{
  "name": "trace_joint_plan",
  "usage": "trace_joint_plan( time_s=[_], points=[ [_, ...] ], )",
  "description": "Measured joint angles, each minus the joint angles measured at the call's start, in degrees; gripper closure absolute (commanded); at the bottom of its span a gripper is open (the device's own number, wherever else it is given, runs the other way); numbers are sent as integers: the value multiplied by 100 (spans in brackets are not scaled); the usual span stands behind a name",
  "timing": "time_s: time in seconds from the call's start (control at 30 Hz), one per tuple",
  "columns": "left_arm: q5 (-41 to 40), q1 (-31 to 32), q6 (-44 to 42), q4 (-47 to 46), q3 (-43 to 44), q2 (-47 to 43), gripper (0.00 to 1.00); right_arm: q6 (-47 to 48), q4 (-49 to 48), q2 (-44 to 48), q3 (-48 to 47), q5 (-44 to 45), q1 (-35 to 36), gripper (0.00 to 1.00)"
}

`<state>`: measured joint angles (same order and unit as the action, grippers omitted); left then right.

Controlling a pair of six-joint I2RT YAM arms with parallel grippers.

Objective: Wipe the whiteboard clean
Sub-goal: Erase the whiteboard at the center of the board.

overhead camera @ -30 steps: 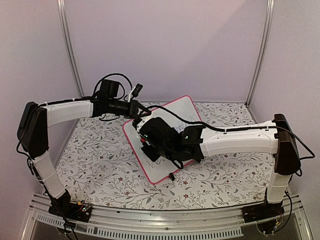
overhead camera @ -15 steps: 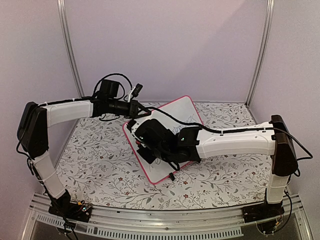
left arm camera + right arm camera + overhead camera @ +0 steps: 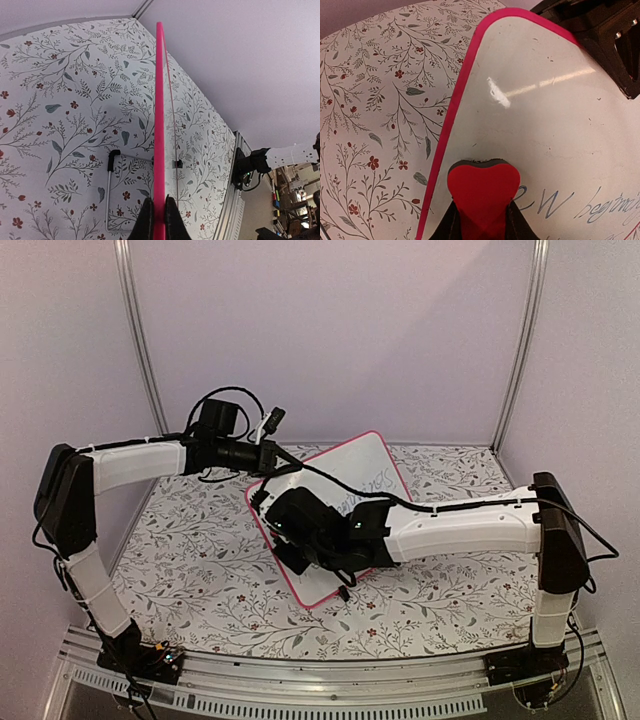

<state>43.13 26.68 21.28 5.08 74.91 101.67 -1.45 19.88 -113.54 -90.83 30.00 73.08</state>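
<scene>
- Your right gripper (image 3: 482, 225) pinches a red heart-shaped eraser block (image 3: 483, 187) by its pointed end, with the eraser set against the board just inside the left rim.
- Your left gripper (image 3: 156, 222) is pressed together on the thin pink rim. It steadies the large white rectangular whiteboard (image 3: 545, 115), which sits diagonally at mid-worktop between the two arms.
- Dark handwriting (image 3: 602, 205) shows right beside the eraser and runs on toward the board's far corner, so the job looks only part done.
- Risk: the eraser sits close to the rim, and a stroke carried that way could drop off the edge and snag on the floral-patterned worktop (image 3: 190, 540).
- Risk: hard pressure far from the left gripper's narrow pinch could twist the board out of its hold.
- Risk: the eraser is held only by its narrow tip, so drag across the surface could lever it loose.
</scene>
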Motion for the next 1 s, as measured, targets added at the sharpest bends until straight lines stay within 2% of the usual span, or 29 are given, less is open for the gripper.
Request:
trace_joint_plan(
  time_s=[1.0],
  points=[
    [-13,2,-2,-11,-9,-9,100,2,262,-245,-234,140,15,100]
  ],
)
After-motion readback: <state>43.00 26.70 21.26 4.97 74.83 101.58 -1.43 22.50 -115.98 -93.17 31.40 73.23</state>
